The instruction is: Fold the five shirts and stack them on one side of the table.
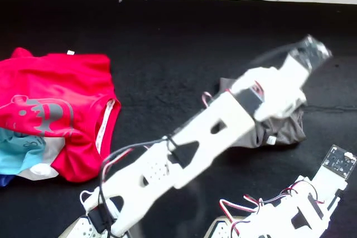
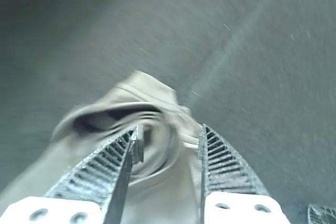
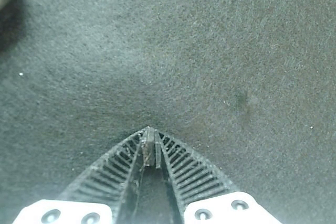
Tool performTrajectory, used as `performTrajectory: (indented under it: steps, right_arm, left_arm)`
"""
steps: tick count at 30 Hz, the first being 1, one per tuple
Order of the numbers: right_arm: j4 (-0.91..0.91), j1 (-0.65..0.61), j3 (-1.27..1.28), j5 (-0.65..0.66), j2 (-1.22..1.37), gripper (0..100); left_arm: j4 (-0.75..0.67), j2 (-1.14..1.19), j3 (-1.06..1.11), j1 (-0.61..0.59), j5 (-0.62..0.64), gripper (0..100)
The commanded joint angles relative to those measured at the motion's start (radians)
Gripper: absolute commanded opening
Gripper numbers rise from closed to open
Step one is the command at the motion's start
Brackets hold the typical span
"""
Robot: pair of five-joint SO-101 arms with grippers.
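A pile topped by a red shirt [image 1: 61, 98] lay at the left of the dark surface [image 1: 167, 37]. Right of centre, a crumpled grey shirt [image 1: 287, 129] apparently awaited folding. Above it the left tool [image 2: 170, 129] was spread. The right tool [image 3: 149, 140] was pressed together, empty.

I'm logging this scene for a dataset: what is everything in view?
red shirt: one, red with grey print, on top of the pile at the table's left side
layers beneath: three, light blue, white, dark blue, peeking from under the red shirt
grey shirt: one, grey, crumpled, right of centre
tablecloth: one, black, over the table
left arm: one, white, over the grey shirt, jaws apart
right arm: one, white, near edge, jaws shut
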Motion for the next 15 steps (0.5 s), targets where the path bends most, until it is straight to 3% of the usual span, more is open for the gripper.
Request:
performTrajectory:
  steps: [1,7,10,15]
  right_arm:
    - [-0.013,0.018,0.021,-0.003,0.012,0.7]
    - [-0.013,0.018,0.021,-0.003,0.012,0.7]
    - [-0.013,0.018,0.021,-0.005,0.012,0.7]
    - [-0.013,0.018,0.021,-0.005,0.012,0.7]
  left_arm:
    - [0.055,-0.124,-0.045,-0.081,-0.002,18]
    - [0.081,-0.18,-0.042,-0.14,-0.003,12]
    - [0.219,-0.18,-0.044,-0.197,-0.005,0]
    - [0.537,-0.157,-0.038,-0.351,-0.005,1]
